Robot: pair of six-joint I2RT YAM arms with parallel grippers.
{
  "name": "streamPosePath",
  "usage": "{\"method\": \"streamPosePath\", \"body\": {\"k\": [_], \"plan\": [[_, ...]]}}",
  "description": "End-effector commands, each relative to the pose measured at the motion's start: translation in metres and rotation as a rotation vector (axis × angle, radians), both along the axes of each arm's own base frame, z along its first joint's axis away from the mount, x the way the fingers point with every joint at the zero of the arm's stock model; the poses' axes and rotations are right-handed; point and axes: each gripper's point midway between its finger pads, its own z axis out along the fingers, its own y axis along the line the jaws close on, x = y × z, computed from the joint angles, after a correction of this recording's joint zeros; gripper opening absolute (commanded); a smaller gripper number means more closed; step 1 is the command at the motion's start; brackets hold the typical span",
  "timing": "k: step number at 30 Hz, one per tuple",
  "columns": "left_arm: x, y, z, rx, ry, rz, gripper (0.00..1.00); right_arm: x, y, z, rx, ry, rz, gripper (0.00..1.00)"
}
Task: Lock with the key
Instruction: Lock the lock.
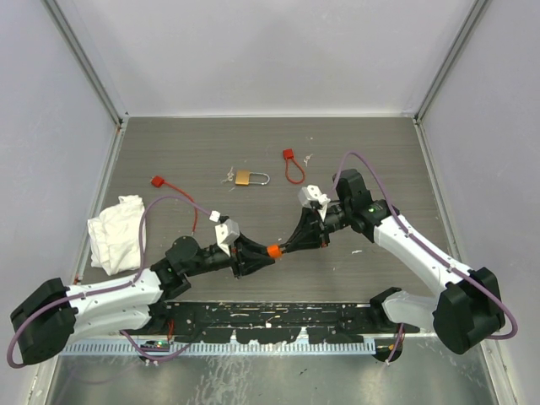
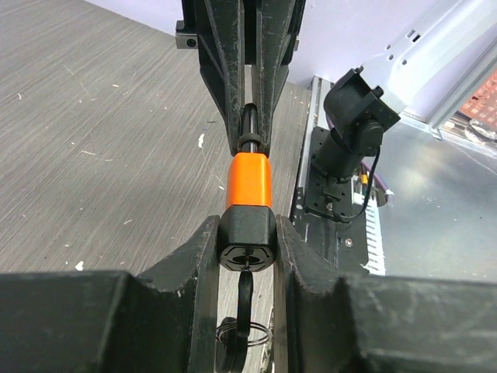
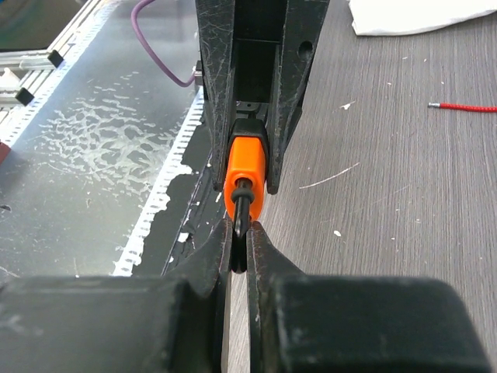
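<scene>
An orange padlock (image 1: pixel 273 251) with a black end is held above the table between my two grippers. My left gripper (image 2: pixel 247 233) is shut on the lock's black end. A small key (image 2: pixel 245 289) with a dark head sits at the keyhole on that end and hangs between my fingers, with a thin ring (image 2: pixel 250 334) and another dark key head below. My right gripper (image 3: pixel 240 237) is shut on the lock's black shackle (image 3: pixel 242 203), with the orange body (image 3: pixel 247 167) just beyond. In the top view the left gripper (image 1: pixel 253 256) and right gripper (image 1: pixel 299 240) face each other.
A brass padlock (image 1: pixel 244 178) with a silver shackle lies at mid-table, with small keys (image 1: pixel 228 176) beside it. Two red cable locks (image 1: pixel 293 164) (image 1: pixel 158 180) lie to the left and right of the brass padlock. A white cloth (image 1: pixel 118 232) lies at the left. A perforated metal strip (image 1: pixel 270 321) runs along the near edge.
</scene>
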Motion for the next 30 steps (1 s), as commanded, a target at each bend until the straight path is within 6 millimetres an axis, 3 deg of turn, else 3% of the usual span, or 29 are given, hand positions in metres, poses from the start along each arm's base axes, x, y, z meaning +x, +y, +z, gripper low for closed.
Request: {"method": "streamPosePath", "body": {"k": [1, 9, 17, 24, 30], "plan": [[-0.003, -0.003, 0.068, -0.196, -0.109, -0.031, 0.00, -0.019, 0.001, 0.017, 0.105, -0.079, 0.111, 0.01], [0.014, -0.014, 0.067, -0.211, -0.082, -0.004, 0.00, -0.030, 0.003, 0.011, 0.118, -0.083, 0.159, 0.01], [0.029, -0.024, 0.080, -0.267, -0.102, 0.006, 0.00, -0.032, 0.017, -0.004, 0.071, -0.010, 0.154, 0.01], [0.048, -0.010, 0.098, -0.344, -0.127, 0.057, 0.00, -0.038, 0.024, -0.018, 0.038, 0.047, 0.170, 0.01], [0.055, -0.011, 0.102, -0.354, -0.126, 0.057, 0.00, -0.049, 0.036, -0.034, -0.004, 0.068, 0.204, 0.01]]}}
